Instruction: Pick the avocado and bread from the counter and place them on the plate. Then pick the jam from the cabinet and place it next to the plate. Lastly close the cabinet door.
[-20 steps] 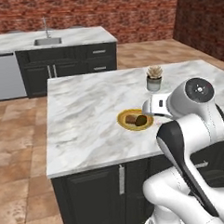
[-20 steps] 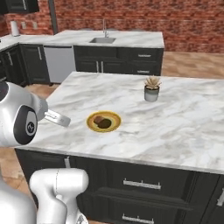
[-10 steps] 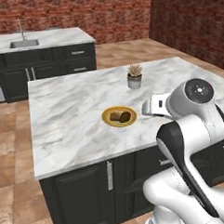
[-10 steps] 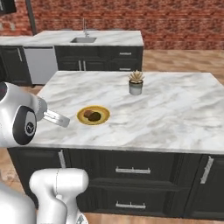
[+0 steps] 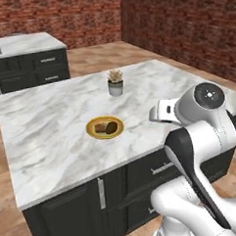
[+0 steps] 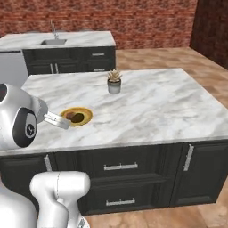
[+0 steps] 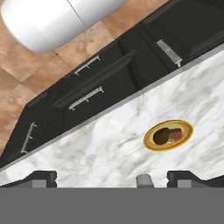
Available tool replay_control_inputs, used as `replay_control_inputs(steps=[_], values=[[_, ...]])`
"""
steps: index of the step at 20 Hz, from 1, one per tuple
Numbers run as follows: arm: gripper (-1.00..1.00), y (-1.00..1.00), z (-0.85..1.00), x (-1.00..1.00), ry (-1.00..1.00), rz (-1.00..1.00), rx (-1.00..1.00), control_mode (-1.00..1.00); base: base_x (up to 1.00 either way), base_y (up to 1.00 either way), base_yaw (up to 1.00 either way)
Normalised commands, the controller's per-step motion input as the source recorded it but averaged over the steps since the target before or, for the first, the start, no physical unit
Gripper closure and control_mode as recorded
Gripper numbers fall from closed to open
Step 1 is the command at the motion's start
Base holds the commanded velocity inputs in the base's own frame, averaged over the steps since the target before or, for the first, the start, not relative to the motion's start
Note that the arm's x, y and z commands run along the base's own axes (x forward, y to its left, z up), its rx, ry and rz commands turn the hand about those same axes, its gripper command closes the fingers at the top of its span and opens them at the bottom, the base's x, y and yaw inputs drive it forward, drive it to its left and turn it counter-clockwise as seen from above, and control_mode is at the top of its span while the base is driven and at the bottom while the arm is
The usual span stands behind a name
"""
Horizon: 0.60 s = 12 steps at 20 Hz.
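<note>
The base is swinging round the island, so the whole scene has slid. Avocado (image 5: 111, 128) and bread (image 5: 101, 127) already sit on the plate (image 5: 105, 135) near the worktop's (image 5: 42, 129) front edge. Fingers (image 7: 109, 177) spread wide, empty. Jam from the cabinet looks next.

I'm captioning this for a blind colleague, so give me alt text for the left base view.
A yellow-rimmed plate holding the bread and the avocado sits on a white marble counter. A small potted plant stands behind it, and the white robot arm rises at the lower right.
</note>
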Motion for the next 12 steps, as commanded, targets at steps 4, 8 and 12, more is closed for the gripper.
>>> replay_control_inputs(steps=[4, 8, 12], values=[[-1.0, 0.0, 0.0, 0.0, 0.0, 0.0, 0.0, 1.0, -0.1, 0.05, -0.4], [-1.0, 0.0, 0.0, 0.0, 0.0, 0.0, 0.0, 1.0, -0.09, 0.06, -0.41], [-1.0, 0.0, 0.0, 0.0, 0.0, 0.0, 0.0, 1.0, -0.08, 0.06, -0.4]])
